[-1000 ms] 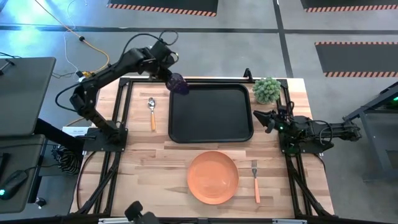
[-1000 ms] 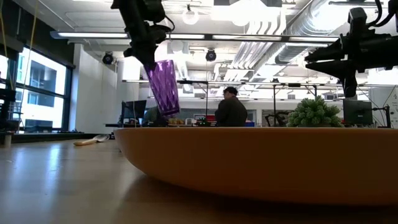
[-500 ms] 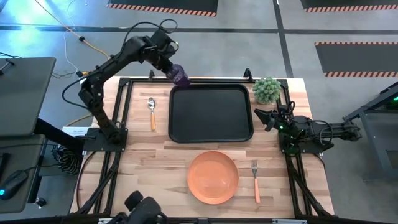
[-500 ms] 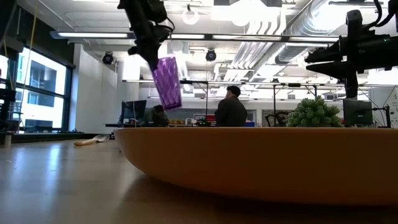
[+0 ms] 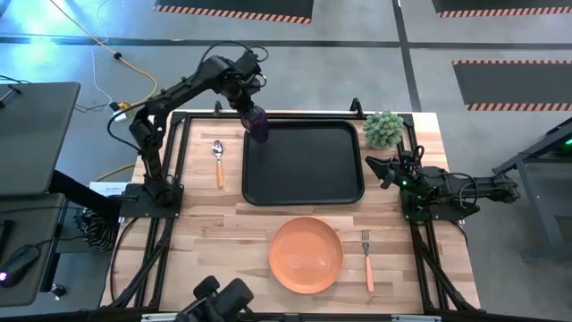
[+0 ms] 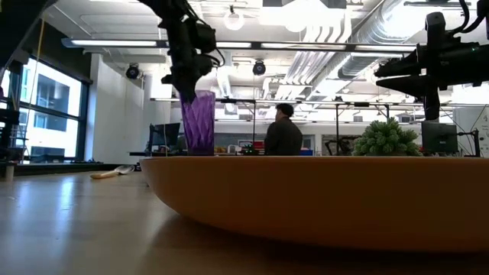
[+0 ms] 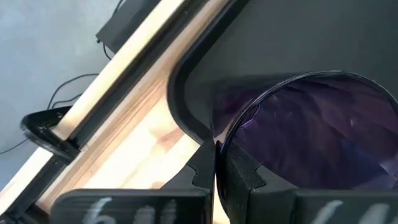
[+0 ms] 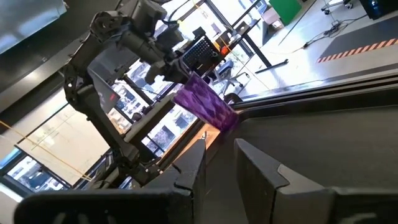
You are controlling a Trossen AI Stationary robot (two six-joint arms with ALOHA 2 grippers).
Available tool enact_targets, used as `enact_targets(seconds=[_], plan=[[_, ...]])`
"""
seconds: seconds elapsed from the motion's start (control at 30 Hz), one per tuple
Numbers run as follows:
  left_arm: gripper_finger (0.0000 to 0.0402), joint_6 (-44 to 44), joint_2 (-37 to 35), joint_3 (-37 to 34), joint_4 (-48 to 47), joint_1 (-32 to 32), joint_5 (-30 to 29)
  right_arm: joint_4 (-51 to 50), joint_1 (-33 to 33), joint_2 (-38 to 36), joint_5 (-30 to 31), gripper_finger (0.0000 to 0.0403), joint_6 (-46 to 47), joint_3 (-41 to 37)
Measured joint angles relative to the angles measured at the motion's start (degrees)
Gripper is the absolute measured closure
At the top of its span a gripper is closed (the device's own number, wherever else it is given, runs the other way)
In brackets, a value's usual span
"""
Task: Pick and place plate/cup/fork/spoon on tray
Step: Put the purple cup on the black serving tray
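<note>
Looking down, high view: I see the left gripper pinching the cup over the far left corner of the tray.
Tray, high view: it lies on the far middle of the table, with only the cup over it.
Spoon, high view: the spoon lies on the wood just left of the tray, bowl toward the far edge.
Plate, high view: the plate sits on the near side of the table, apart from the tray.
Fork, high view: the fork lies just right of the plate, tines pointing away from me.
Right arm, high view: the right gripper waits at the table's right edge, near a small green plant.
Low view: the cup hangs upright from the left arm, behind the plate's rim; a person sits in the room beyond.
Left wrist view: I see the fingers clamped on the cup's rim, with the tray's corner beneath.
Right wrist view: its jaws stand spread with nothing between them; the cup shows far off across the tray.
</note>
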Motion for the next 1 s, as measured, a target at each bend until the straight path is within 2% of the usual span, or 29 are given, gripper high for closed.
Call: enact_targets(seconds=[0.3,1.0], plan=[[0.0397,0.12,3.64,0.00,0.04,-1.36,-0.11,0.00,0.01,0.02,0.02,0.0327,0.00,0.00],[0.0387,2.07,4.16,0.02,0.20,-1.12,-0.16,0.00,0.00,0.02,0.00,0.0327,-0.02,0.00]])
